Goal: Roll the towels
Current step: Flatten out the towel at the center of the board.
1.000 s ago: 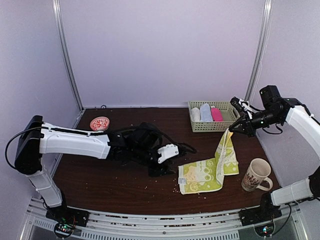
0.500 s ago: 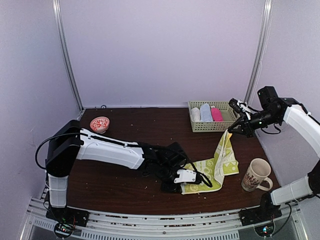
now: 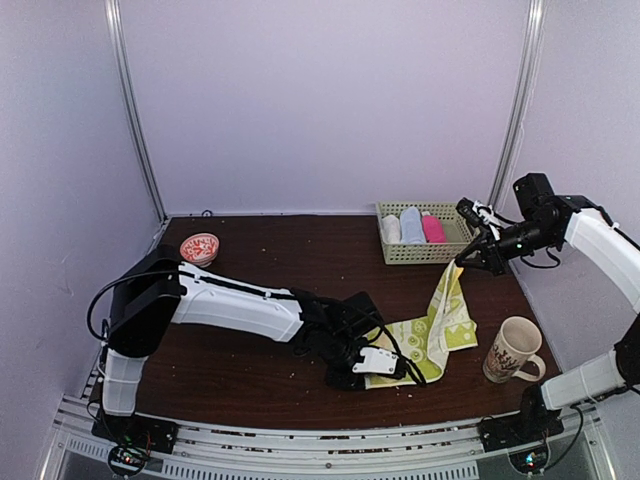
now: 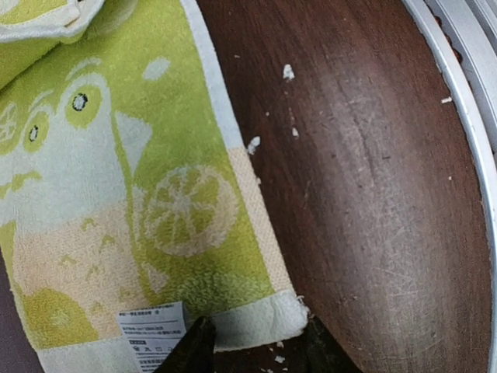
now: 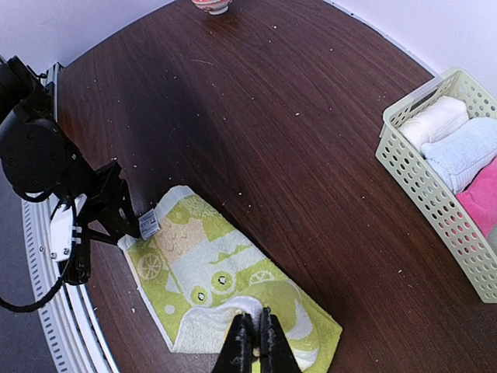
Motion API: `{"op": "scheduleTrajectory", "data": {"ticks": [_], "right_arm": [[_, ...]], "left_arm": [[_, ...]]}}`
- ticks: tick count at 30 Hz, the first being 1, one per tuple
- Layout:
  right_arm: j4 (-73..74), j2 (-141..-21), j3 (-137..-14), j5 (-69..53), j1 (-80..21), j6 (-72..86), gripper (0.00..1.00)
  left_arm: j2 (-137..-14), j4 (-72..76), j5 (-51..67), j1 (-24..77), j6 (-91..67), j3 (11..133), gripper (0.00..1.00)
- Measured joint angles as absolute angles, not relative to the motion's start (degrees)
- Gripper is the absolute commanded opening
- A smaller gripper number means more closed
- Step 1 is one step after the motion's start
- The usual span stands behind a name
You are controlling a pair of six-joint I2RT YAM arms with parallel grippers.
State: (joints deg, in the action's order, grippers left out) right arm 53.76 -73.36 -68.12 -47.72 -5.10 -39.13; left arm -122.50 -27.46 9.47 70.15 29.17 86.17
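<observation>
The yellow-green patterned towel (image 3: 440, 325) lies partly flat on the dark table. Its far corner is lifted by my right gripper (image 3: 462, 262), which is shut on that edge (image 5: 255, 326). In the right wrist view the towel (image 5: 210, 256) spreads out below the pinch. My left gripper (image 3: 378, 366) is down at the towel's near-left corner. Its jaws stand open (image 4: 256, 346) on either side of the white hem, next to the care label (image 4: 151, 334). A rolled pink towel (image 3: 433, 229) sits in the basket.
The pale basket (image 3: 420, 255) at the back right also holds white and light-blue rolls. A patterned mug (image 3: 510, 350) stands at the right, close to the towel. A small red bowl (image 3: 199, 247) sits back left. The table's metal front rail (image 4: 466, 93) runs just beside the left gripper.
My left arm has swung right from the table's middle and come down at the towel's near-left corner. The right gripper has hardly moved and still holds the lifted corner.
</observation>
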Motion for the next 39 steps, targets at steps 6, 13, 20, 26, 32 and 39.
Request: {"op": "scheduleTrajectory", "data": {"ticks": [6, 13, 20, 26, 32, 39], "right_arm": [[53.74, -74.02, -68.12, -47.75, -5.1, -39.11, 0.0], [52.97, -74.7, -68.12, -47.75, -5.08, -38.65, 0.0], [51.62, -76.62, -69.3, -47.03, -5.04, -35.75, 0.0], [46.35, -76.97, -74.17, -43.38, -4.71, -28.86, 0.0], [39.09, -76.93, -78.24, -41.1, -4.47, -21.61, 0.0], [35.83, -76.82, -81.67, -40.91, -4.47, -17.41, 0.0]], "left_arm": [[-123.28, -26.06, 7.29, 71.66, 30.63, 86.94, 0.18], [-122.37, -23.14, 4.84, 72.71, 31.59, 84.68, 0.0], [-115.96, -22.57, 1.76, 66.85, 27.79, 80.36, 0.0], [-101.56, -20.1, -1.93, 52.23, 20.97, 78.46, 0.0], [-91.09, -18.68, -5.17, 44.71, 13.8, 78.39, 0.0], [-83.4, -19.29, -10.15, 43.07, 7.77, 76.27, 0.0]]}}
